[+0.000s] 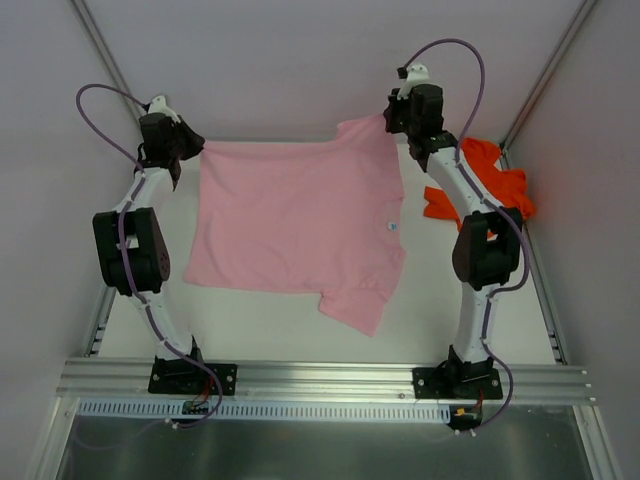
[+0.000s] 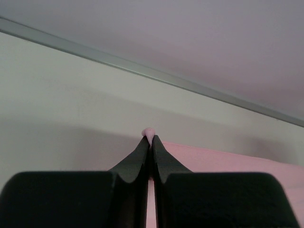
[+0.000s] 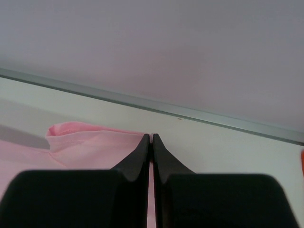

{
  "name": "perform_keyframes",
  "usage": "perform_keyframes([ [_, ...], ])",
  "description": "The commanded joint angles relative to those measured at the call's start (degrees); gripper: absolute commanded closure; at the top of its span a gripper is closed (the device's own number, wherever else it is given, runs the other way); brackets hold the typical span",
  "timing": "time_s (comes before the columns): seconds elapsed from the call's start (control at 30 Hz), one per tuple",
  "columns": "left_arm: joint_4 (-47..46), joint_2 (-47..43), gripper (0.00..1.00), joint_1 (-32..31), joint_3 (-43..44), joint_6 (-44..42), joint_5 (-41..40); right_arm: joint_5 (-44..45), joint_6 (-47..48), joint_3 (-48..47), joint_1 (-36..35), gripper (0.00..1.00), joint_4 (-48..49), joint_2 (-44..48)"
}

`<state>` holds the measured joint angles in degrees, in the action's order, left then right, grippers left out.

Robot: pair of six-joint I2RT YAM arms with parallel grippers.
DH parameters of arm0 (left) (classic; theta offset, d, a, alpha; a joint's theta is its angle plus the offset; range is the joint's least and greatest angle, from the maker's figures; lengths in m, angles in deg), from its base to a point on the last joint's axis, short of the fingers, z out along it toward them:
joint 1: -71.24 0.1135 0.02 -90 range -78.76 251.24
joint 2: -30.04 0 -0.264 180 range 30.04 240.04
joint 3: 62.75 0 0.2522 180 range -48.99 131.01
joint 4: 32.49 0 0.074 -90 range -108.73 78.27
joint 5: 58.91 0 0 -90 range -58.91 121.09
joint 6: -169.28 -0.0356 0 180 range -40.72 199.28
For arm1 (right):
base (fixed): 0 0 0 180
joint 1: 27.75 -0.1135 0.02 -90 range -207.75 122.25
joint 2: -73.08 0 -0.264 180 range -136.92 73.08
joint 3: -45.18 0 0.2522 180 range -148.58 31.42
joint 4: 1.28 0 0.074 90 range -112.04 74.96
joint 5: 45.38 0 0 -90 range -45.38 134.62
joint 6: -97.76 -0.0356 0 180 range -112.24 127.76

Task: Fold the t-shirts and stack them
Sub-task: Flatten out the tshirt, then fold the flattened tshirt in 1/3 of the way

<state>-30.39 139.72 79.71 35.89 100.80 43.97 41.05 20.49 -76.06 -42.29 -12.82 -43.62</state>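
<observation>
- Top external view: the pink shirt (image 1: 295,220) lies spread mid-desk, turned sideways, with its hem to the left and its sleeves to the right.
- A tiny pale mark (image 1: 391,226) shows on its chest, near the right edge.
- One sleeve points to the far right corner and the other hangs toward the near side of the desk (image 1: 270,325).
- The left arm (image 1: 135,245) reaches to the shirt's far left corner, and the right arm (image 1: 485,250) reaches to the far sleeve.
- The far edge of the shirt steps up at the sleeve between the two.
- The orange shirt (image 1: 490,185) lies crumpled at the right of the desk, apart from the pink one and partly hidden behind the right arm.
- Left wrist view: the left jaws are pressed together on a small nub of pink cloth (image 2: 148,132), which pokes out at their tips. The rest of the shirt spreads to the right.
- Right wrist view: the right jaws are clamped on the pink cloth (image 3: 90,142) at its edge. A rolled hem shows to the left, and a sliver of orange (image 3: 302,161) shows at the right border.
</observation>
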Motion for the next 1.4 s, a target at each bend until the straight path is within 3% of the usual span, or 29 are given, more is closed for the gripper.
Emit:
perform_keyframes([
  [0.0,-1.44,3.33,1.00,0.94,3.52,1.60,-1.90,-1.70,0.54,-6.41,0.31,0.99,-1.25,-4.04],
  [0.17,-1.17,5.53,1.00,1.02,6.35,1.86,-1.63,-2.40,0.36,-12.40,0.31,0.99,-1.95,-7.57],
  [0.47,-1.61,6.68,1.00,0.93,7.32,1.16,-1.46,-3.02,0.10,-11.97,0.31,0.99,-1.95,-7.41],
  [0.67,-2.84,4.31,1.00,1.72,3.81,0.72,-0.23,-4.95,-1.13,-0.12,0.31,0.99,1.28,-0.12],
  [0.83,-5.64,-0.43,1.00,2.16,-4.01,0.02,1.26,-5.83,-3.23,13.85,0.31,0.99,5.77,6.31],
  [1.17,-10.31,-9.84,1.00,2.69,-22.19,-0.25,1.71,-7.76,-6.22,31.62,-0.22,0.99,7.45,16.06],
  [1.37,-10.14,-11.25,1.00,3.04,-26.43,-0.34,1.71,-7.50,-7.11,40.24,-1.10,0.99,7.10,20.02],
])
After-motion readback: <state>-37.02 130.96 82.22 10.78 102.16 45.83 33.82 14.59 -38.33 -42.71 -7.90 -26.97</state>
